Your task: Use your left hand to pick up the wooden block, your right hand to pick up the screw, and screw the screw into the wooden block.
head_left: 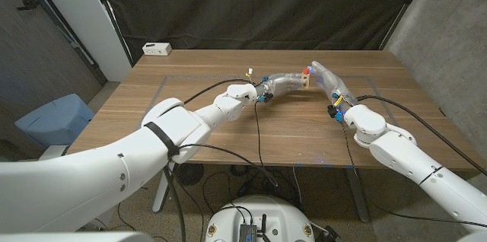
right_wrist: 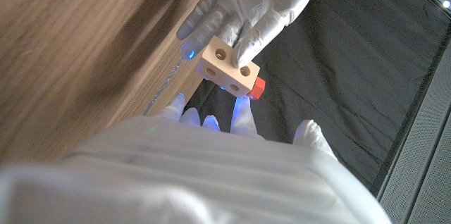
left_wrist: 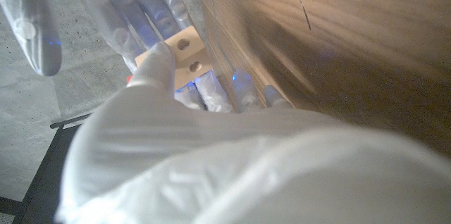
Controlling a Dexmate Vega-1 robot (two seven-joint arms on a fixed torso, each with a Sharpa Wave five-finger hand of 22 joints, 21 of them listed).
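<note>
Head view: both arms reach in over the wooden table (head_left: 228, 132). The left hand (head_left: 283, 84) and right hand (head_left: 329, 82) meet above the far middle of the table. The wooden block (head_left: 305, 82) sits between them, held at the left hand's fingertips. A red screw (head_left: 307, 68) shows just at the block's top edge. The right hand's fingertips are close to the block; contact with the screw cannot be told from here. A white box (head_left: 157, 48) lies at the far left corner of the table, well apart from the hands.

Left wrist view: the left hand (left_wrist: 211, 153) pinches the wooden block (left_wrist: 177, 58) between thumb and fingers; two round holes show in the block's face. A sliver of red (left_wrist: 130, 79) peeks beside the block. The right hand (left_wrist: 106, 13) shows beyond, blurred, its fingers apart.

Right wrist view: the left hand (right_wrist: 254, 5) holds the wooden block (right_wrist: 227, 67) from above, thumb on one face, fingers behind. The red screw (right_wrist: 258, 88) sticks out of the block's end. The right hand (right_wrist: 211, 153) has its fingertips (right_wrist: 242, 116) spread just near the block and screw, one of them right at the screw; it grips nothing.
</note>
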